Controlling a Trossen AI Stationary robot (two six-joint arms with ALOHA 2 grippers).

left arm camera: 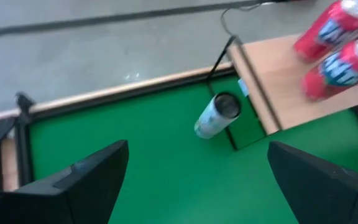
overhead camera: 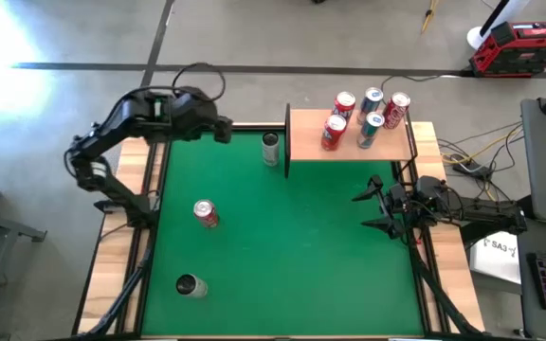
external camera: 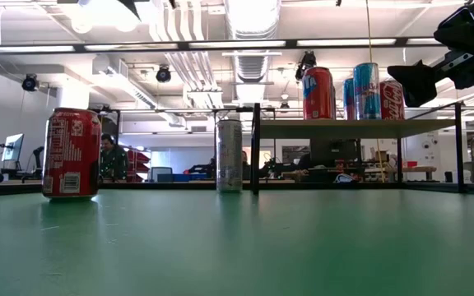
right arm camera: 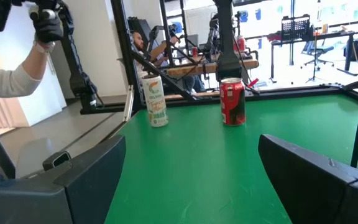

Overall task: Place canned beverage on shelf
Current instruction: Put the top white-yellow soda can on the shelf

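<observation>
The shelf (overhead camera: 349,142), a light-wood board on black rails, stands at the far right and carries several red and blue cans (overhead camera: 368,118). A silver can (overhead camera: 271,149) stands upright on the green mat just left of the shelf's rail; it also shows in the left wrist view (left arm camera: 216,115). A red can (overhead camera: 206,213) stands mid-left and a white-green can (overhead camera: 190,285) near the front left. My left gripper (overhead camera: 224,129) hangs open, high over the mat's far left corner, clear of all cans. My right gripper (overhead camera: 366,210) waits open at the right edge.
The green mat (overhead camera: 292,256) has free room in its middle and front right. Black frame rails and a pale wooden border (overhead camera: 126,237) run around it. A person's sleeve and hand (right arm camera: 42,31) show beyond the table's front side. A red toolbox (overhead camera: 522,45) sits on the floor.
</observation>
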